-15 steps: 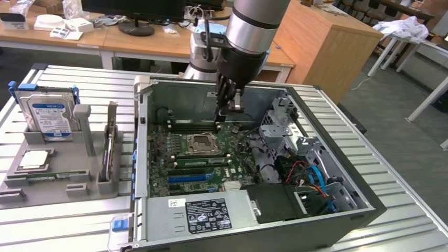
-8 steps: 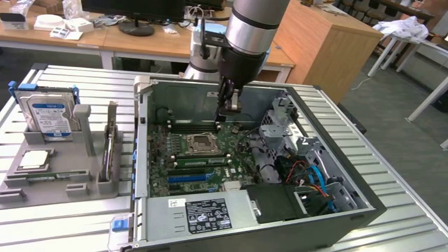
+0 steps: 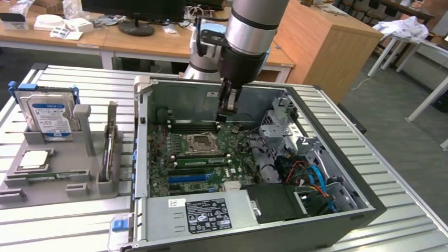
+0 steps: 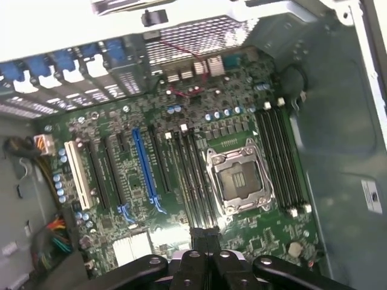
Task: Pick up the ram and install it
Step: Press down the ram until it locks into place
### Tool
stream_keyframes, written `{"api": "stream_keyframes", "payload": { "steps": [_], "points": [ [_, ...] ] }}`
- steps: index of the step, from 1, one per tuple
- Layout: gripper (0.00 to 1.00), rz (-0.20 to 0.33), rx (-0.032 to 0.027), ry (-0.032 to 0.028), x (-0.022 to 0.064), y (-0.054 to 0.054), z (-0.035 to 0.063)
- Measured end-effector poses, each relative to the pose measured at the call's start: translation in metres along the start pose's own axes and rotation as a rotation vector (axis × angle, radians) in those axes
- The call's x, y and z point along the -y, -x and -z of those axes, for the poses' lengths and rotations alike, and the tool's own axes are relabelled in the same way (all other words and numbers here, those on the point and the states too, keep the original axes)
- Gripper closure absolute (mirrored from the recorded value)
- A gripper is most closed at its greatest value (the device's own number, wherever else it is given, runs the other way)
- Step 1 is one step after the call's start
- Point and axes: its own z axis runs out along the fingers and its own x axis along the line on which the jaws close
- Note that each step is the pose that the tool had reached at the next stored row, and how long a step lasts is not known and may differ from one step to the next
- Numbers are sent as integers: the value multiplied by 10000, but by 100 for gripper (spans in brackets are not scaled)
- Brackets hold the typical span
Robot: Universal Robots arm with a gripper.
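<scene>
Exterior view: the arm reaches down over the open computer case [image 3: 350, 210], which lies on a metal table [image 3: 70, 231]. The gripper [image 3: 224, 116] hangs high over the green motherboard [image 3: 168, 181], above the end of the slots on the near side of the CPU socket [image 3: 199, 143]. Its two fingers are pressed together, and I can see nothing pinched between them. A long, thin green stick that looks like the ram [image 3: 199, 161] lies in the row of slots on the near side of the socket, between the socket and the blue slot [image 3: 188, 178]. So the gripper is on the same side of the socket as the ram, and the two do not touch. I cannot tell if the stick is pushed all the way in. Off the case, toward the exterior view's left, a grey tray [image 3: 42, 197] holds a silver hard drive [image 3: 49, 118] with a blue label standing up. In the wrist view the gripper [image 4: 205, 238] shows as dark fingers tight together above the board, close to the end of the slots beside the CPU socket [image 4: 239, 181]. The long blue slot [image 4: 145, 169] lies further over, and I cannot make out the ram for sure there.
</scene>
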Motion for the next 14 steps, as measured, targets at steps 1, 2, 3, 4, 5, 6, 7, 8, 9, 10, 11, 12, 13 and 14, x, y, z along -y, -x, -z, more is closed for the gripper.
{"api": "stream_keyframes", "payload": {
  "steps": [1, 2, 3, 4, 5, 6, 7, 8, 9, 10, 11, 12, 13, 14],
  "points": [
    [89, -171, 5, -16, 0, 0, -1],
    [89, -342, 10, -32, 0, 0, -2],
    [89, -512, 15, -49, 0, 0, -3],
    [89, -682, 19, -65, 0, 0, -3],
    [89, -852, 25, -82, 0, 0, -4],
    [89, -1032, 29, -99, 0, -1, -5],
    [89, -1192, 34, -114, 0, -1, -6],
    [89, -1351, 38, -130, 0, -1, -6],
    [89, -1506, 42, -143, 0, -1, -7],
    [89, -1659, 47, -159, 0, -1, -7],
    [89, -1813, 53, -173, 0, -1, -8],
    [89, -1980, 58, -189, 0, -1, -9],
    [89, -2144, 61, -205, 0, -1, -9],
    [89, -2312, 67, -221, 0, -1, -11]
  ]
}}
